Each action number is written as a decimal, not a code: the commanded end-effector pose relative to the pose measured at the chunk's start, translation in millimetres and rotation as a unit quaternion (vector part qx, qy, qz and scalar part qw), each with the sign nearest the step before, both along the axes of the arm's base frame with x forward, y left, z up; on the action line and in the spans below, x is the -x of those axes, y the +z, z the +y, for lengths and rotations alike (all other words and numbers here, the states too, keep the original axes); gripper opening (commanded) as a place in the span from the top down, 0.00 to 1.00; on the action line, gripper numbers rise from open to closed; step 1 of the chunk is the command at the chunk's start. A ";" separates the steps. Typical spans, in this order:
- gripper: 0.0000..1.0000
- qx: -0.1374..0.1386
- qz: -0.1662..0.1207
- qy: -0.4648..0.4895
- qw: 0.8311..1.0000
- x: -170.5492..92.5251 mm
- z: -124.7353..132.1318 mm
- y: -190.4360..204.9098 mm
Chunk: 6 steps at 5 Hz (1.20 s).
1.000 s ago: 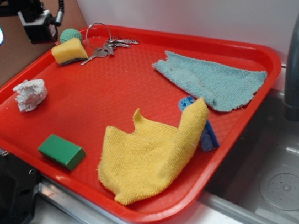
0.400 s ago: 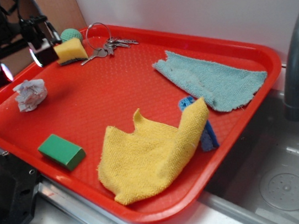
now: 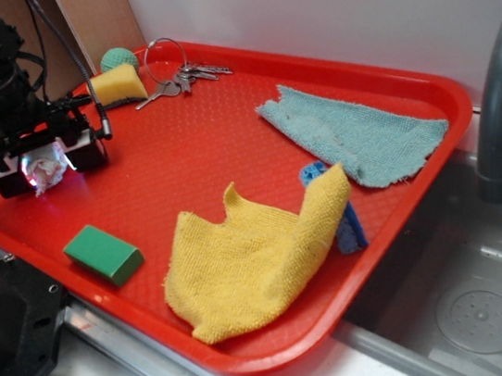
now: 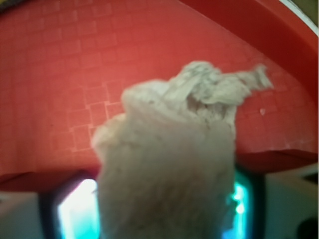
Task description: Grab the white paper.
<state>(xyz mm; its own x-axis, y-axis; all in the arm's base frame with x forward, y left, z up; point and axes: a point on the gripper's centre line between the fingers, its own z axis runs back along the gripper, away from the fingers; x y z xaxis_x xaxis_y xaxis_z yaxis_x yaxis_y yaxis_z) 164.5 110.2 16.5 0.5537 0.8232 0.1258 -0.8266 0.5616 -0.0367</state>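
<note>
My gripper (image 3: 42,167) is down at the red tray's (image 3: 188,136) left edge, jaws either side of the single white paper (image 3: 46,167), though I cannot tell if they clamp it. I count three sponges, yellow (image 3: 117,84), green and blue, two cloths, yellow (image 3: 256,255) and light blue (image 3: 356,134), and one key bunch (image 3: 177,75).

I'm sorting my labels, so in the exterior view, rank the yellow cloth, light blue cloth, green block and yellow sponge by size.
1. yellow cloth, though it lies nearer the camera
2. light blue cloth
3. green block and yellow sponge: too alike to rank
</note>
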 end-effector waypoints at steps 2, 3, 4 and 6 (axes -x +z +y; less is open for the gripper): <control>1.00 -0.038 -0.008 -0.257 0.966 -6.8 -44.2 104.9; 1.00 -0.049 -0.025 -0.375 0.925 -4.9 -97.0 154.5; 1.00 -0.029 -0.023 -0.487 0.872 3.5 -128.2 204.6; 1.00 -0.014 -0.006 -0.481 0.876 -5.3 -115.3 207.4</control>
